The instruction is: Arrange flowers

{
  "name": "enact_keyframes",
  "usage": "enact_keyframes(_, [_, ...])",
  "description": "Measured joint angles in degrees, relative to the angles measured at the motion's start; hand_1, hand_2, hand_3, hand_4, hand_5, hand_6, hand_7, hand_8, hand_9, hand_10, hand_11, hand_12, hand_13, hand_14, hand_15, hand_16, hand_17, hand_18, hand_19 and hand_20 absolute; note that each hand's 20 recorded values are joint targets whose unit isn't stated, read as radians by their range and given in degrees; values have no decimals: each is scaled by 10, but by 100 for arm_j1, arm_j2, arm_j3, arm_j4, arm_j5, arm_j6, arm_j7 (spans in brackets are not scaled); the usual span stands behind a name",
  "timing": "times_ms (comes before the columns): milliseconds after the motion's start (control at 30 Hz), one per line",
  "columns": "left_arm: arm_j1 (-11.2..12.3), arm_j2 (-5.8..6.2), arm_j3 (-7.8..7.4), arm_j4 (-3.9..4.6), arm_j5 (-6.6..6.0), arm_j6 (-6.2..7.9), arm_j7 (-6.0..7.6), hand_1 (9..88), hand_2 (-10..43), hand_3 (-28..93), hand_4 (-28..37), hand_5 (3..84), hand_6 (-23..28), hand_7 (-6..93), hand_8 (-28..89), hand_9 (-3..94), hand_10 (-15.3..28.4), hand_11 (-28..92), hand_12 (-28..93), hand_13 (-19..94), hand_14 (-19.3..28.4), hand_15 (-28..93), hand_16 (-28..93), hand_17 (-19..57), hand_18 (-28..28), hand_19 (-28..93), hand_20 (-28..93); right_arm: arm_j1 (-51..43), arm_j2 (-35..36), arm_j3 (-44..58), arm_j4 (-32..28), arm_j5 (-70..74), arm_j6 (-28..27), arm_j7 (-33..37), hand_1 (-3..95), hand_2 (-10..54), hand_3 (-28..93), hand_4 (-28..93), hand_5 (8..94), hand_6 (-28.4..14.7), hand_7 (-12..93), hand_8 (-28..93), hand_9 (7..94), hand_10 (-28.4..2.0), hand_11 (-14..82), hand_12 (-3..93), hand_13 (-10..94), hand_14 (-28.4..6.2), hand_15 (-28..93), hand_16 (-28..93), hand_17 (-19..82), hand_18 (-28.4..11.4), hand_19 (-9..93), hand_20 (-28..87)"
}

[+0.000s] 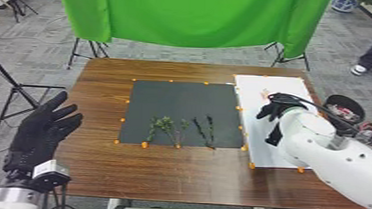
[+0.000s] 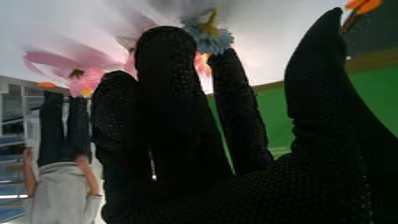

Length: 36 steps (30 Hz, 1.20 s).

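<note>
At the frame's centre right, the right hand is held over the white sheet, fingers spread, presumably so the blue flower can be pinched.

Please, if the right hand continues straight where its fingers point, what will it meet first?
Probably the blue flower, which appears right at the fingertips of the right hand in the right wrist view. The white sheet likely comes after it. Depth is unclear, so this order is only my estimate.
</note>
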Motion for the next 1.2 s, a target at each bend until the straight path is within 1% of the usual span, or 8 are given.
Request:
enact_keyframes(333, [-33, 57, 46, 14, -15, -1, 38, 304, 64, 642, -197, 359, 91, 88, -73, 304, 191, 258, 116, 199, 266, 543, -113, -72, 271, 523, 27, 114, -27, -93, 166, 92, 18, 148, 331, -18, 769, -215, 527, -87, 138, -89, 616, -220, 152, 145, 719, -119, 663, 107, 500, -173, 932, 196])
enact_keyframes(533, [-57, 93, 61, 33, -28, -1, 54, 304, 64, 641, -196, 359, 91, 89, -72, 304, 191, 257, 116, 199, 266, 543, -113, -72, 269, 523, 27, 73, -48, 33, 288, 368, 7, 214, 352, -19, 780, -219, 583, -116, 140, -88, 621, -211, 154, 143, 718, -114, 659, 107, 496, -167, 932, 185])
enact_keyframes(600, [-67, 103, 66, 36, -29, -2, 54, 304, 65, 640, -196, 359, 91, 89, -73, 304, 191, 257, 116, 199, 266, 543, -113, -72, 269, 522, 27, 7, -58, 122, 289, 435, 5, 212, 361, -18, 783, -222, 604, -113, 147, -88, 638, -201, 160, 142, 727, -109, 651, 105, 495, -167, 932, 181])
enact_keyframes(867, [-99, 123, 77, 47, -29, -6, 47, 303, 65, 642, -195, 360, 92, 90, -73, 304, 191, 257, 116, 199, 266, 544, -113, -72, 268, 522, 29, -227, -108, 308, 170, 447, 73, 119, 417, -39, 790, -231, 645, -89, 194, -92, 695, -183, 184, 146, 763, -91, 625, 113, 510, -162, 932, 178])
enact_keyframes(933, [-112, 128, 84, 50, -29, -6, 47, 303, 64, 644, -195, 360, 92, 89, -73, 304, 191, 257, 116, 200, 266, 544, -113, -72, 267, 521, 29, -219, -118, 232, 134, 386, 133, 104, 472, -69, 773, -255, 655, -86, 211, 8, 714, -176, 195, 147, 775, -81, 616, 123, 517, -157, 932, 183])
enact_keyframes(1000, [-121, 128, 90, 50, -27, -7, 41, 304, 65, 643, -196, 361, 92, 89, -73, 305, 191, 258, 116, 199, 266, 544, -113, -72, 266, 521, 29, -185, -127, 125, 117, 290, 205, 96, 557, -93, 736, -265, 677, -75, 243, 75, 760, -146, 154, 210, 797, -63, 600, 140, 536, -146, 932, 190])
enact_keyframes(1100, [-138, 103, 92, 50, -3, -21, 6, 303, 65, 644, -196, 361, 92, 89, -73, 304, 191, 257, 115, 199, 266, 544, -113, -72, 266, 521, 30, -119, -143, -69, 111, 109, 271, 96, 592, -95, 732, -271, 686, -62, 266, 90, 810, -124, 92, 275, 816, -43, 580, 175, 551, -136, 932, 196])
enact_keyframes(1200, [-145, 70, 91, 50, 5, -25, -15, 303, 65, 644, -196, 361, 92, 89, -73, 305, 191, 258, 116, 199, 266, 544, -113, -72, 266, 521, 31, -103, -155, -161, 102, -16, 314, 109, 623, -95, 725, -270, 696, -47, 288, 99, 834, -109, 82, 294, 834, -29, 570, 184, 571, -120, 932, 199])
